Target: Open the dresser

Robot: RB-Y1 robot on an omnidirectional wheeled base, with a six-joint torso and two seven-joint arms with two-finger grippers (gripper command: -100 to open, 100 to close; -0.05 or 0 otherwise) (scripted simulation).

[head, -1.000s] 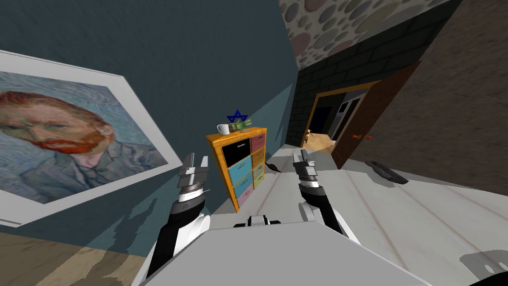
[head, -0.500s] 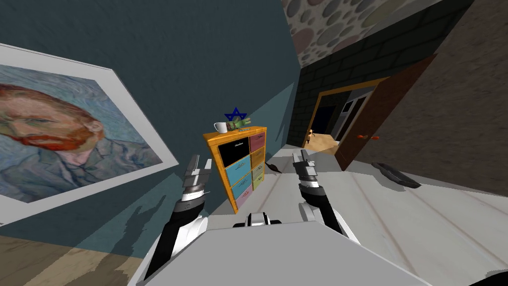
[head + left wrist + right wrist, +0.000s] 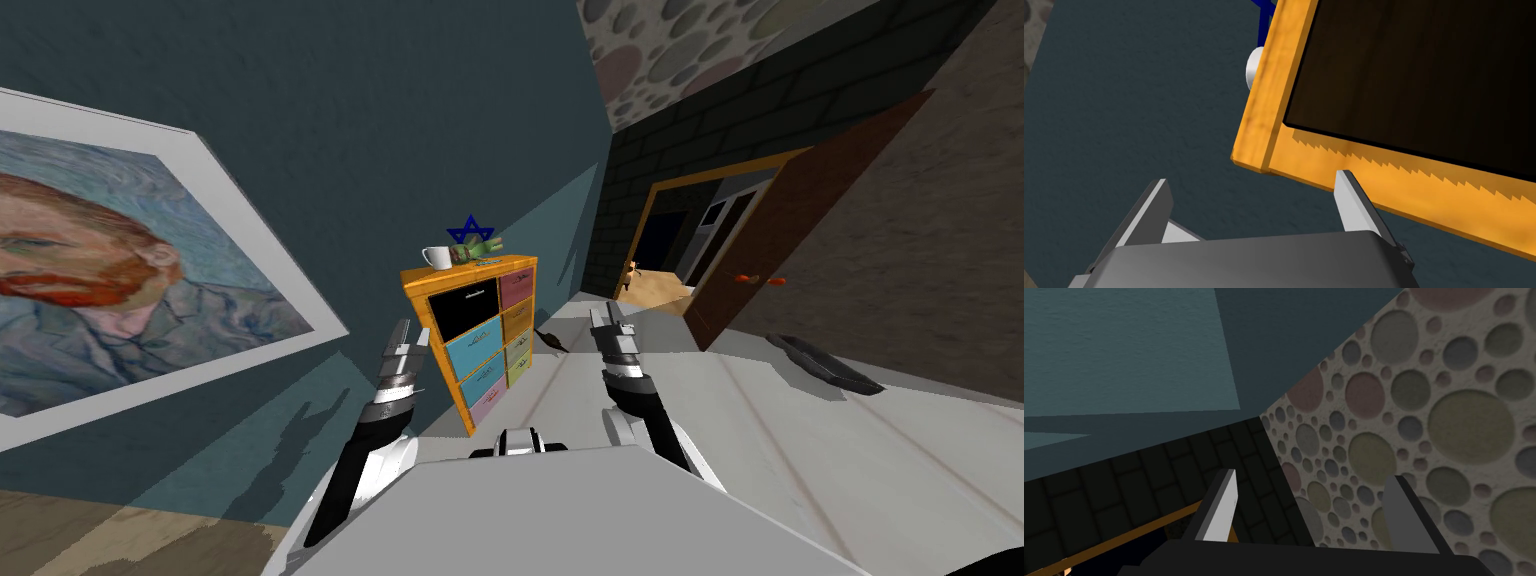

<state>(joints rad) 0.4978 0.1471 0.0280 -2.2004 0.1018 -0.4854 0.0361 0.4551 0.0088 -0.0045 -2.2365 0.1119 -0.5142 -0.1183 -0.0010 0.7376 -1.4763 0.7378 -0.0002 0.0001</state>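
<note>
The dresser (image 3: 480, 335) stands against the dark teal wall, ahead and slightly left; its frame is orange, its drawer fronts are coloured, and the top left front (image 3: 462, 305) is black. A white mug (image 3: 436, 257) and a blue star (image 3: 466, 231) sit on its top. The left gripper (image 3: 408, 336) is raised just left of the dresser, fingers apart and holding nothing; in the left wrist view it (image 3: 1251, 182) points at the frame's corner (image 3: 1274, 100) beside the black panel (image 3: 1424, 75); contact cannot be determined. The right gripper (image 3: 603, 317) is raised right of the dresser, well apart from it; its fingers (image 3: 1221, 508) are spread and empty. A framed portrait (image 3: 100, 290) hangs on the left wall; a brown door (image 3: 790, 230) stands open far right.
</note>
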